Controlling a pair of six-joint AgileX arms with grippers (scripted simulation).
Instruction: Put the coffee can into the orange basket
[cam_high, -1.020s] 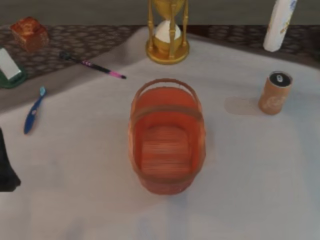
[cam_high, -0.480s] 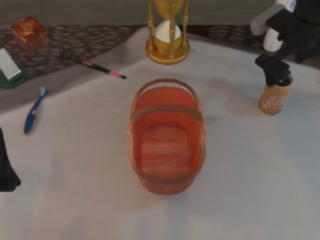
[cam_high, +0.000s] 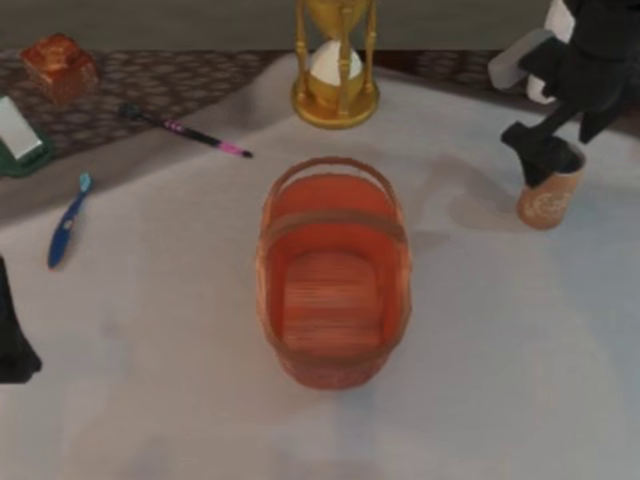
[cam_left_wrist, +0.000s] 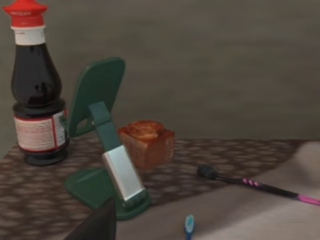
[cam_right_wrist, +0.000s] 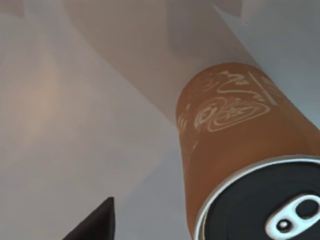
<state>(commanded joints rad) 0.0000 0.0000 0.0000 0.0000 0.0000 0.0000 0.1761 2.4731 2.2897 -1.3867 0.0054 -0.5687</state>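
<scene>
The left claw (cam_high: 12, 345) sits parked at the worktop's (cam_high: 500, 380) left edge, well to the left of the orange basket (cam_high: 333, 272); whether it is apart or together I cannot tell. The basket stands upright at the middle. Well to its right, the coffee can (cam_high: 548, 198) stands upright on the worktop, with the right claw (cam_high: 542, 155) directly over its black top; its spread cannot be told either.

right arm (cam_high: 590, 60): matte black, blocky links | right gripper (cam_high: 541, 160): black, dark fingers | left arm (cam_high: 12, 335): black
</scene>
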